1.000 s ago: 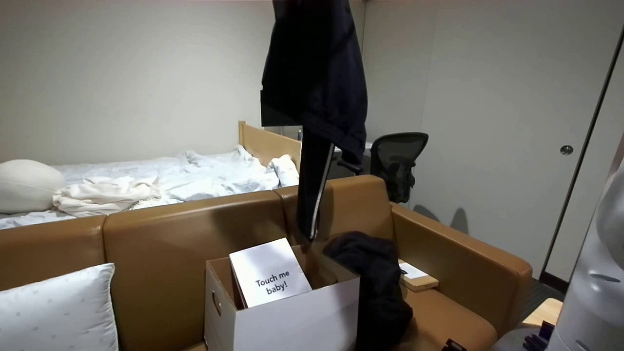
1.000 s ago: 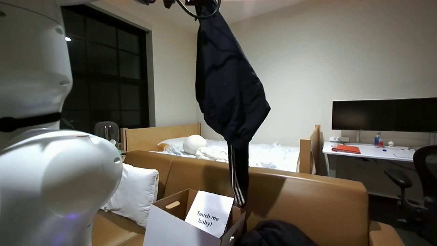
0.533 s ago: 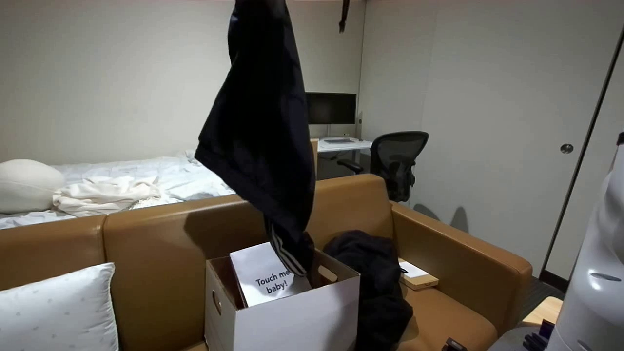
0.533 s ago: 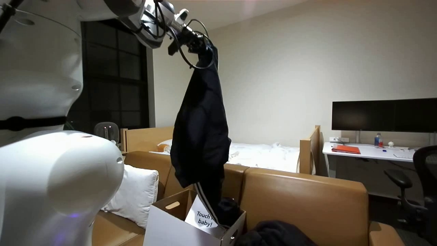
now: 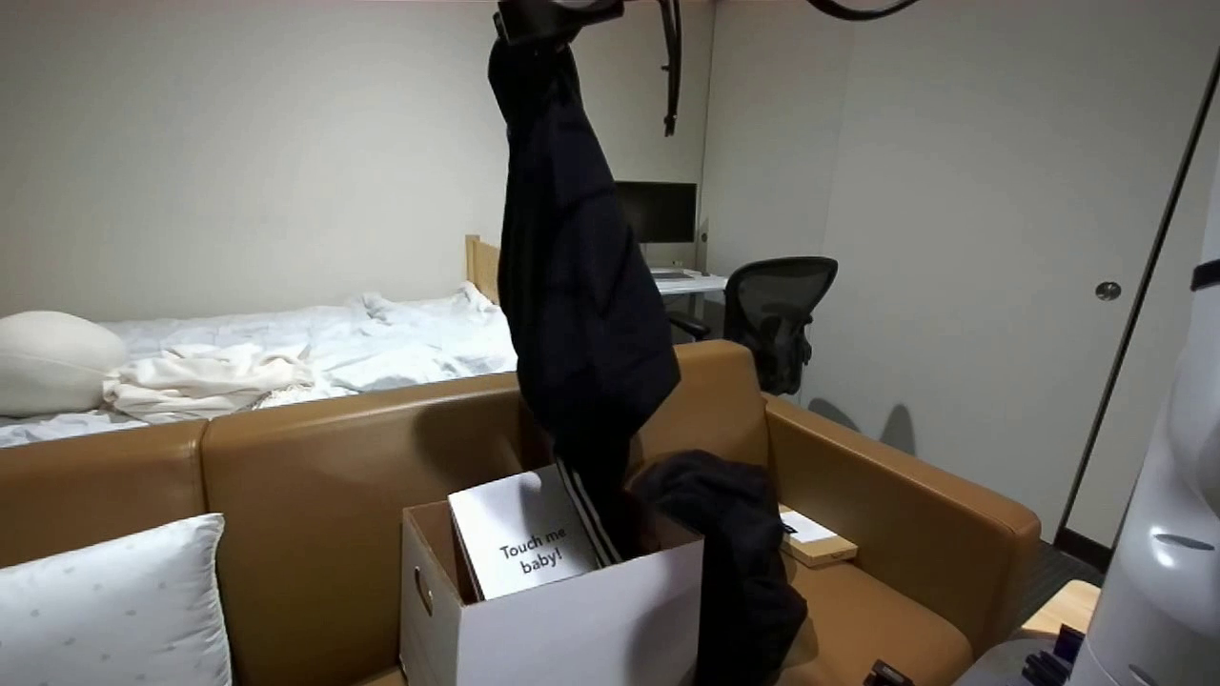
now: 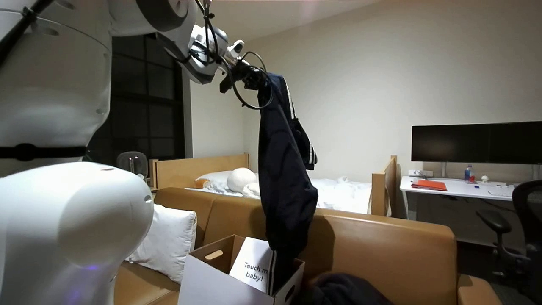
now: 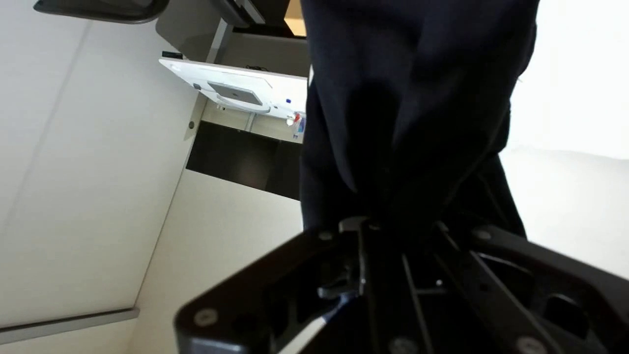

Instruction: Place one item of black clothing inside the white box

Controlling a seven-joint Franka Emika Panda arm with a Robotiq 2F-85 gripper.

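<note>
Room: home bedroom doubling as study
Bed [image 6: 199, 167]: wood-framed, rumpled pale bedding [image 5: 410, 333]
Sofa [image 5: 324, 462]: tan, white pillow [image 5: 114, 610] on it
Desk [image 6: 461, 192]: white, with screen [image 6: 476, 144] and mesh-backed chair [image 5: 782, 310]

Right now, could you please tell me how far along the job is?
Done: the tool holds the striped black garment aloft. In hand: its lower end reaches into the white box. Left: most of it hangs above the box, so lowering and releasing probably come next.
</note>
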